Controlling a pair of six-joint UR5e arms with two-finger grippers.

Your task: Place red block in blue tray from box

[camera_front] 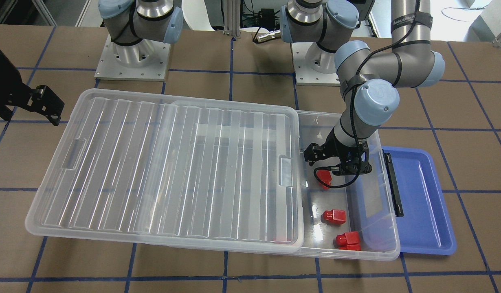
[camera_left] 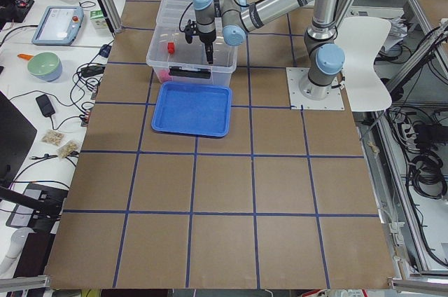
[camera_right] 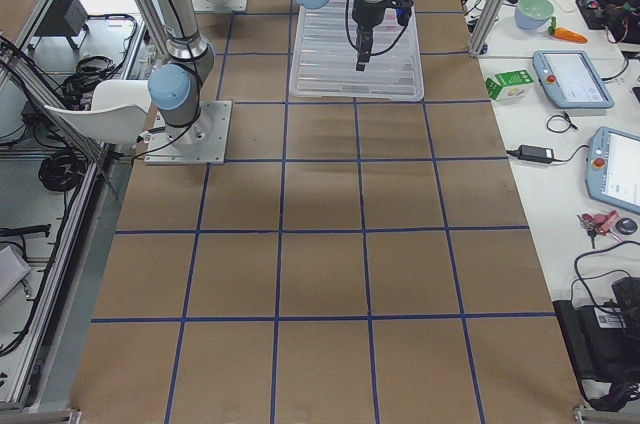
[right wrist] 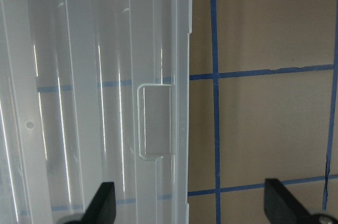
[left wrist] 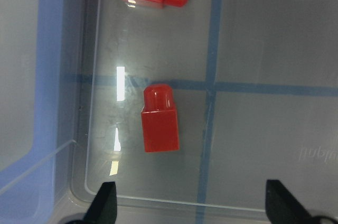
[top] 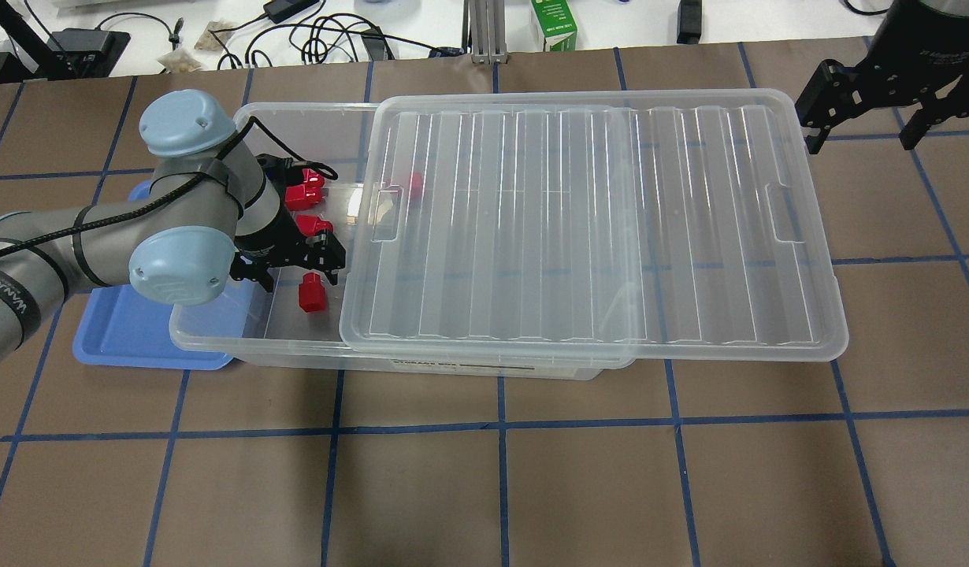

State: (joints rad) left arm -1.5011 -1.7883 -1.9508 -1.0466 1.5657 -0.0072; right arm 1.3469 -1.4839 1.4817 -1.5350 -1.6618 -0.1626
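My left gripper [camera_front: 337, 163] is open, inside the uncovered end of the clear box [camera_front: 391, 244], just above a red block [camera_front: 324, 177]. In the left wrist view that block [left wrist: 160, 126] lies on the box floor ahead of the spread fingertips [left wrist: 105, 198], untouched. Two more red blocks [camera_front: 334, 216] [camera_front: 348, 240] lie further along the box floor, and one [top: 414, 183] shows under the lid. The blue tray [camera_front: 421, 195] lies empty against the box's latch end. My right gripper [top: 866, 118] is open and empty over the far edge of the ribbed lid [top: 595, 228].
The lid [camera_front: 165, 162] is slid sideways and covers most of the box, overhanging it on my right. A green carton [top: 554, 24] and cables lie past the table's far edge. Both arm bases [camera_front: 132, 57] stand behind the box.
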